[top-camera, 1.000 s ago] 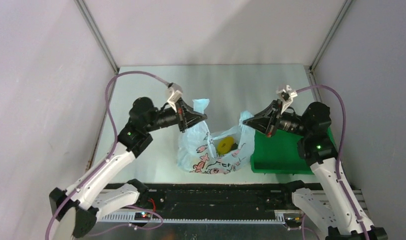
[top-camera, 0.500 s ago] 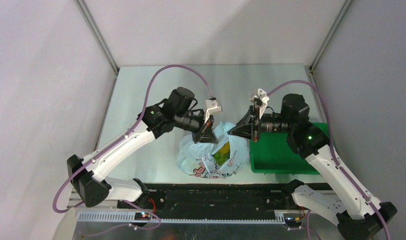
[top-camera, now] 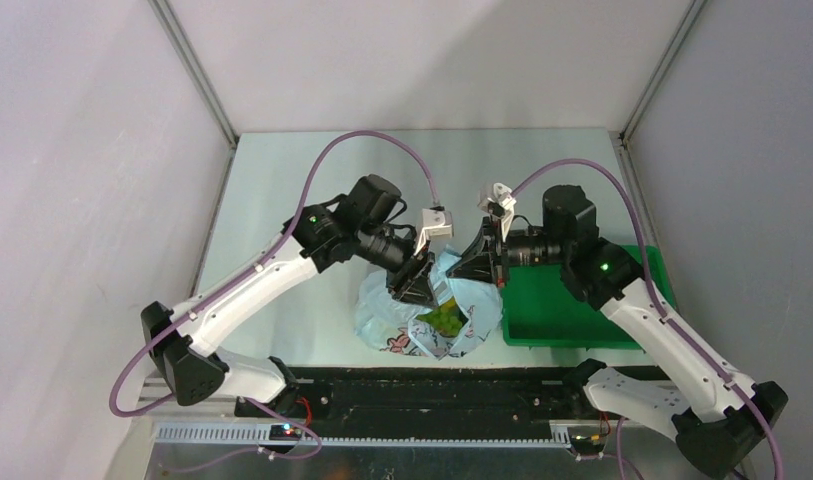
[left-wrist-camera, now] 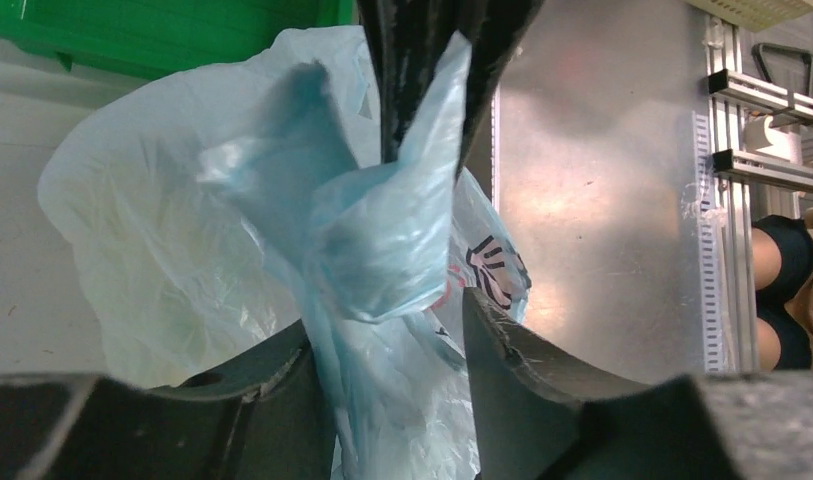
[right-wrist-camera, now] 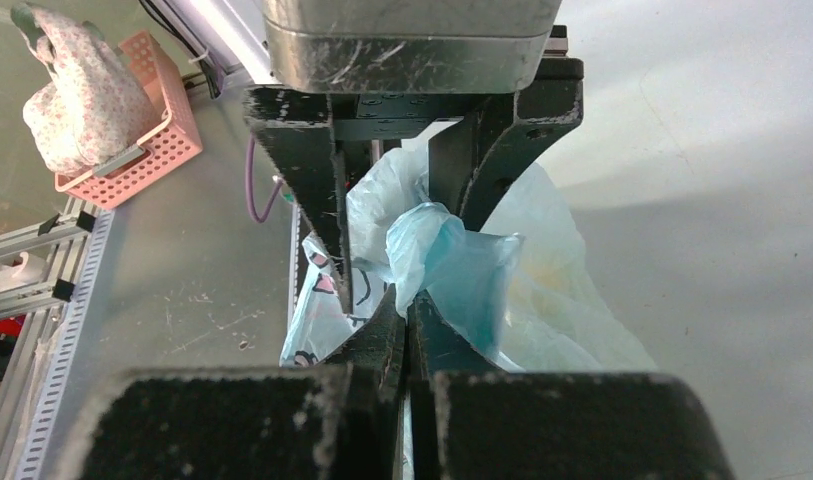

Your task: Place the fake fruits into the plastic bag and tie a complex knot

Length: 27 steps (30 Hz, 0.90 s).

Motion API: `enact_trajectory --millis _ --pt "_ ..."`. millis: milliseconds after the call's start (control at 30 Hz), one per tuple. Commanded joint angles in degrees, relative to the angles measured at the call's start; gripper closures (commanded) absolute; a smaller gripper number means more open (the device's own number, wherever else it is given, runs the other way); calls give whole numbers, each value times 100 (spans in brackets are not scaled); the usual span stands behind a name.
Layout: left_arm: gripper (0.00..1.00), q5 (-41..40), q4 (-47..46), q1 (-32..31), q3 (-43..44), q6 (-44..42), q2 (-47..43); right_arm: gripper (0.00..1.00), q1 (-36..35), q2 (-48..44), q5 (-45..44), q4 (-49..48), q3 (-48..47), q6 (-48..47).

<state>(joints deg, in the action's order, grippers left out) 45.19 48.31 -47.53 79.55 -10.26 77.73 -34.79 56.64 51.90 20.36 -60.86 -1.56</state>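
A pale grey-green metal table [top-camera: 282, 200] fills the floor of the white-walled cell. 2 white-and-black robot arms reach over it from the near edge, the left arm [top-camera: 252, 290] and the right arm [top-camera: 652, 320] bending inward until their wrists almost meet above the middle.

A rigid green rectangular plastic tray [top-camera: 562, 310] sits on the right side of the table, under the right arm. Just beside its left wall stands the thin, crinkly, light-blue translucent plastic bag [top-camera: 392, 320], resting on the table between the 2 wrists, with a pink-and-dark print on its near face. Its top is gathered and twisted into a bunched strip that rises between the grippers.

The left gripper [top-camera: 419, 285] stands with its jaws parted. The twisted strip passes through the gap, and neither finger presses on it in the left wrist view. The right gripper [top-camera: 479, 268], facing it, is clamped tight on the upper end of the same strip, with blue plastic squeezed out from between its fingers.

A patch of yellow-green fake fruit [top-camera: 444, 318] shows inside the bag; which fruit it is cannot be told.
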Motion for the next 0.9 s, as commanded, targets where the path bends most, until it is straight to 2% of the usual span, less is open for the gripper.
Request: enact_trajectory --millis 0,333,533,600,633,733,767,867 --pt "45 202 -100 -106 250 -7 -45 100 -41 42 -2 -63 -248 -21" --pt "35 161 -865 -250 48 403 -11 100 -105 103 49 -243 -251 128" --pt "38 185 -1496 -257 -263 747 -116 100 -142 138 14 -334 -246 265" --pt "43 186 -1609 -266 -332 813 -139 100 -142 155 12 -371 -250 298" --pt "52 189 -1662 -270 -355 839 -142 100 -147 176 13 -394 -246 311" --pt "65 175 -1683 -289 -427 824 -165 100 -158 199 -10 -433 -246 379" --pt "74 170 -1691 -305 -442 806 -168 100 -160 205 -12 -449 -244 391" --pt "90 108 -1741 -318 -547 758 -242 100 -153 196 -51 -448 -244 433"
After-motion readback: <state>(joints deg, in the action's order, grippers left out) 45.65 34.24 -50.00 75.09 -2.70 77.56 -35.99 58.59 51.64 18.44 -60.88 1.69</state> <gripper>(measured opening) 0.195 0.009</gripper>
